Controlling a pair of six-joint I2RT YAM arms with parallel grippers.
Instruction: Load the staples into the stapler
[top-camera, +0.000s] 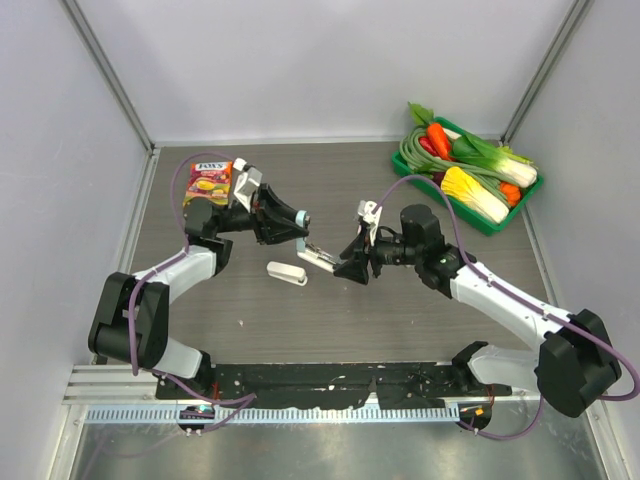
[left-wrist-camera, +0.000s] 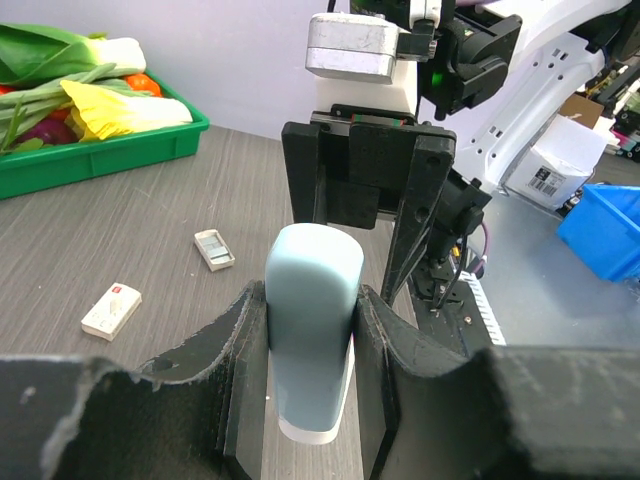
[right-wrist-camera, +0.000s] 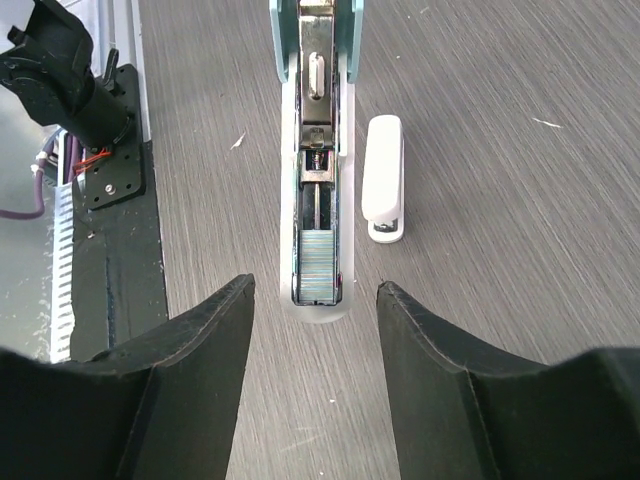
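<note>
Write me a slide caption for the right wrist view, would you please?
Open light-blue stapler, staple strip in its channel, tip between fingers of the open right pincer; white stapler alongside.

Pale blue stapler held open, box of staples lying loose

The stapler (left-wrist-camera: 312, 285), pale blue with a white base, sits clamped in the left gripper (left-wrist-camera: 310, 325). Its channel is bared and holds a silvery strip of staples (right-wrist-camera: 320, 262) at the front end. The small cream box of staples (left-wrist-camera: 111, 311), marked red, lies flat on the table (left-wrist-camera: 150, 200), apart from the stapler.
</note>
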